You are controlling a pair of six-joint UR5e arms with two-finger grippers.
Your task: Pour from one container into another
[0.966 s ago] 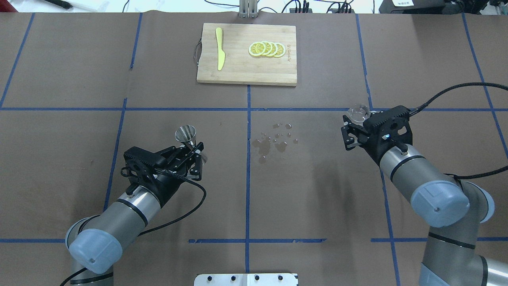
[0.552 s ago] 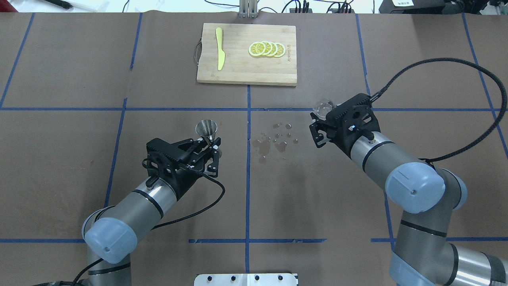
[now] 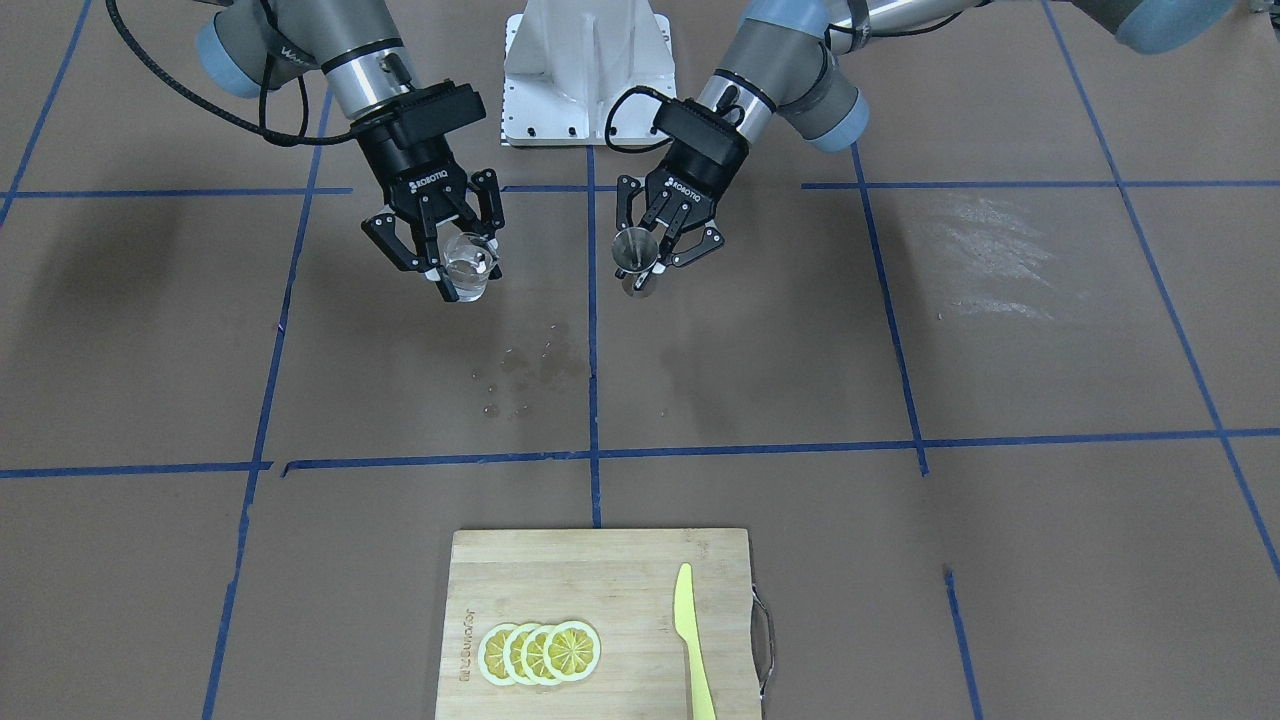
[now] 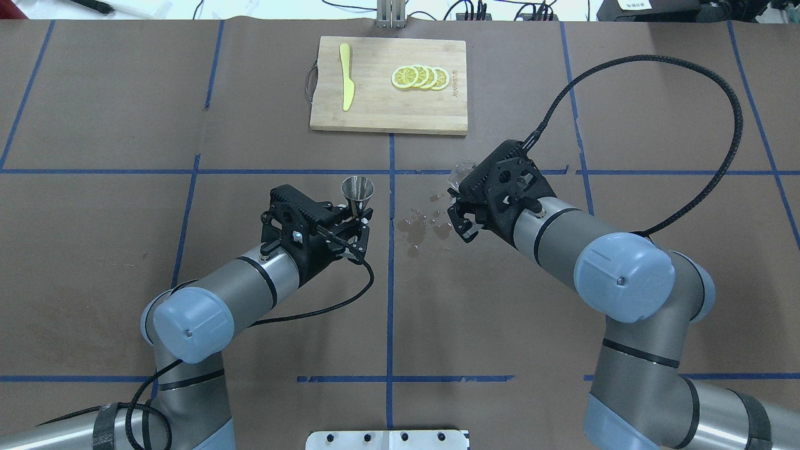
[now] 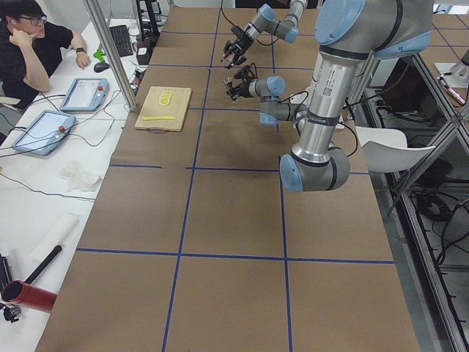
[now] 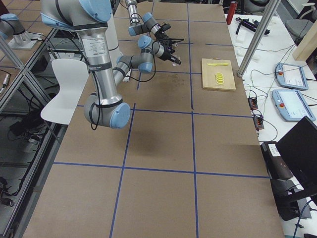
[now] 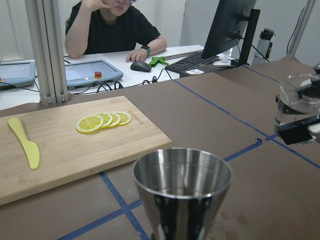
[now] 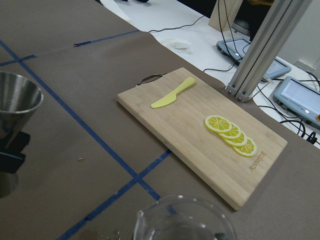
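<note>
While both vessels hung above the table and well apart, the step in hand was, as I judge, the approach before the pour. The right gripper was clamped on the cup, its fingers pressing the glass wall from two sides. The left gripper was closed around the narrow waist of the jigger. The blue tape line ran between the two vessels, with the jigger just beside it.

The cup was short, rounded and clear, held upright, and it seemed to carry a little clear liquid. The jigger was of shiny silver metal, upright, with its open upper cone facing up; whether anything was inside it I could not tell.

The next move called for bringing the lip of the cup over the mouth of the jigger and then tilting it slowly. This mouth was small, so the aim had to be good. Wet drops lay on the table near the cup, which suggested that spilling was a real risk.
</note>
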